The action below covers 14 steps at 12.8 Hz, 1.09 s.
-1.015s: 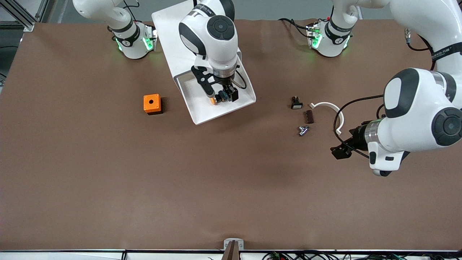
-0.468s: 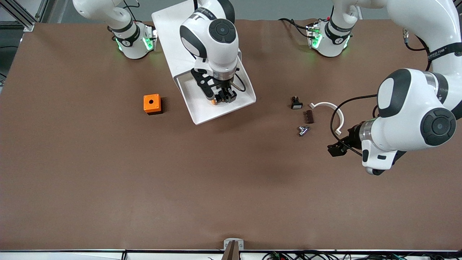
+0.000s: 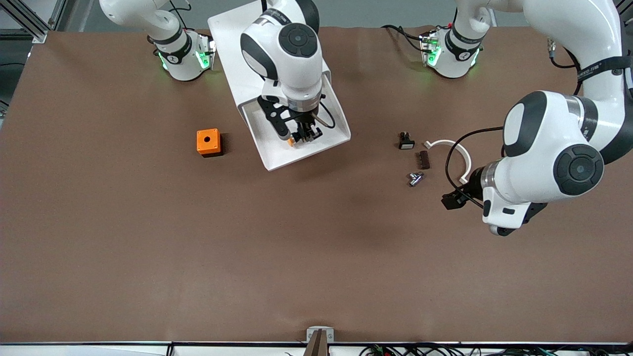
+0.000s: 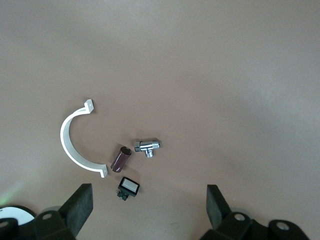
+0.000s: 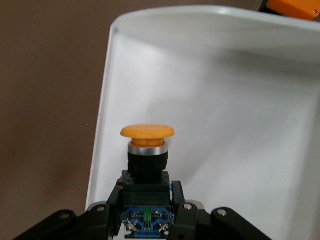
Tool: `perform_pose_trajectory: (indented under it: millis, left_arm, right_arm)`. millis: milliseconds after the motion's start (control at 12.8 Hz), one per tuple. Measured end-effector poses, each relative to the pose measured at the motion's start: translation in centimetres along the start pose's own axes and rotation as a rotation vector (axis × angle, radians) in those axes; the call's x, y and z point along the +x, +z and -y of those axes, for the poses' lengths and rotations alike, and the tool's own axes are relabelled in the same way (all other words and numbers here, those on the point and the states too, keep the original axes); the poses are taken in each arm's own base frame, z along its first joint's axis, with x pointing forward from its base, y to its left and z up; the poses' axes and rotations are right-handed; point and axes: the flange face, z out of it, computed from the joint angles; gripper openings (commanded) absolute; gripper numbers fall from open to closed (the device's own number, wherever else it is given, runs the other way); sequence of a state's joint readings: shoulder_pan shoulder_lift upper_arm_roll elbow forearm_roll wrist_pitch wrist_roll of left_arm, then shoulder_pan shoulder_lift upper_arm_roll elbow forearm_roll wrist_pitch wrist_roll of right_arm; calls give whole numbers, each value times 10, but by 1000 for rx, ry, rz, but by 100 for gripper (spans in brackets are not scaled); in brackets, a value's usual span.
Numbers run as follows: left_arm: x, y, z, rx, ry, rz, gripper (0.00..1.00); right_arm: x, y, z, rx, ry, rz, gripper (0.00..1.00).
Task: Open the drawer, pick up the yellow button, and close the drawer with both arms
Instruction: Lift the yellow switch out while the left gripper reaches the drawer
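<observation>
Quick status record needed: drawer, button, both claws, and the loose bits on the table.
drawer: pulled open
button: gripped at its body by the right claw, over the drawer tray
right claw: shut on the button
left claw: open, holding nothing, over the table beside the small parts at the left arm's end
small parts: white curved clip, brown cylinder, chrome fitting, black part with white face
orange cube: on the table toward the right arm's end

Legible text is limited to the black band (image 3: 599, 69) around the left arm (image 3: 554, 148), which carries small white lettering too small to make out. No other labels, brands, numbers or signs can be read on any item.
</observation>
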State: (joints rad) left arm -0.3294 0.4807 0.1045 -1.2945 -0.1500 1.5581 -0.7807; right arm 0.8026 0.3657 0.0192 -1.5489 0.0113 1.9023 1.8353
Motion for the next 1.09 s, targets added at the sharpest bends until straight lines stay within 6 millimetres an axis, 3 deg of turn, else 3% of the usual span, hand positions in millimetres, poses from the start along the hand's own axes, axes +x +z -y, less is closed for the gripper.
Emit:
perform_pose_trajectory:
  millis: [156,234,390,546,702,859,937,1093]
  left_arm:
    - [-7,1,-5,-2,30,4,100]
    - [-13,5,-11,-7,48,4,100]
    - [-34,18,-36,-26,107,-8,100]
    - [-62,30,-67,-57,174,-31,100]
    - [-91,48,-101,-94,236,-59,100]
    - [-117,74,-133,-115,280,-82,100]
    - [-133,90,-148,-119,278,-86,100]
    - [-170,119,-177,-130,217,-88,100]
  right_arm:
    - [45,-41,11,-21,-43,60,0]
    - [79,-58,14,-29,-90,79,0]
    - [168,-78,9,-61,-232,98,0]
    - [265,-81,-5,-79,-374,122,0]
    - [372,-69,-31,-91,-519,119,0]
    - [463,-45,-62,-103,-652,81,0]
    - [501,-28,-77,-100,-703,61,0]
    - [553,13,-102,-113,-773,17,0]
